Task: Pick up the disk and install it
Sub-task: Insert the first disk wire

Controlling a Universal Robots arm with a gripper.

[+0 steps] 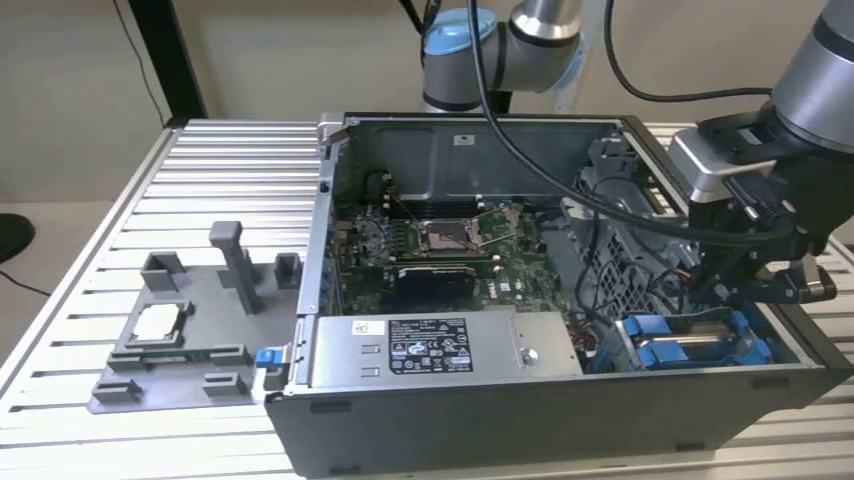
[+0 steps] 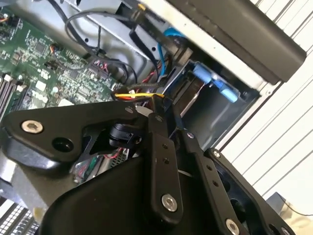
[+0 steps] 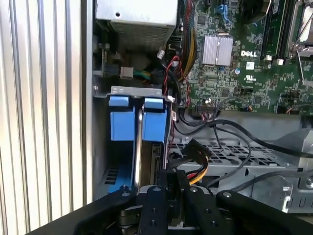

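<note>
Blue-framed disk [image 3: 146,147] sits edge-on in the case's [image 1: 534,420] bay, gripper [image 3: 168,188] closed near its end; seating it likely needs a straight, square push.

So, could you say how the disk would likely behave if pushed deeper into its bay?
Its metal body in a blue plastic frame looks rigid, so the disk probably won't flex. On edge in the narrow bay, it should slide rather than tip. The plastic tabs might bend if forced.
</note>
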